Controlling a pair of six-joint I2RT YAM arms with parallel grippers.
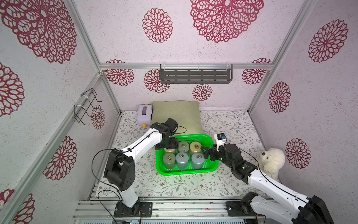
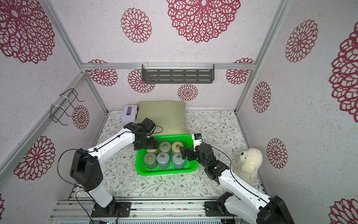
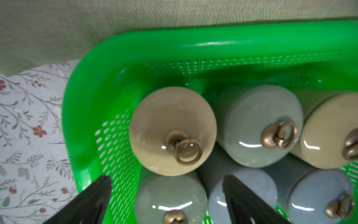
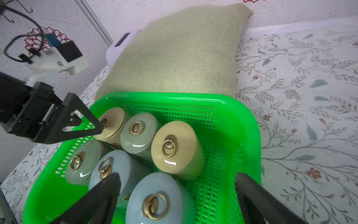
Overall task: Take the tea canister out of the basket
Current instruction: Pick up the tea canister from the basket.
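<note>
Six tea canisters stand in two rows inside the green basket, which sits on the flowered surface against the pillow. The left end effector, jaws spread, hangs over the far-left beige canister. The right end effector, also spread, is at the near-right blue canister.

Both top views: high, front-mounted, looking steeply down on the whole scene, nearly identical. Left wrist view: close, facing down into one corner of the bright green perforated plastic basket. Right wrist view: close, oblique across that basket toward the olive fabric pillow. All four views share the basket.
</note>
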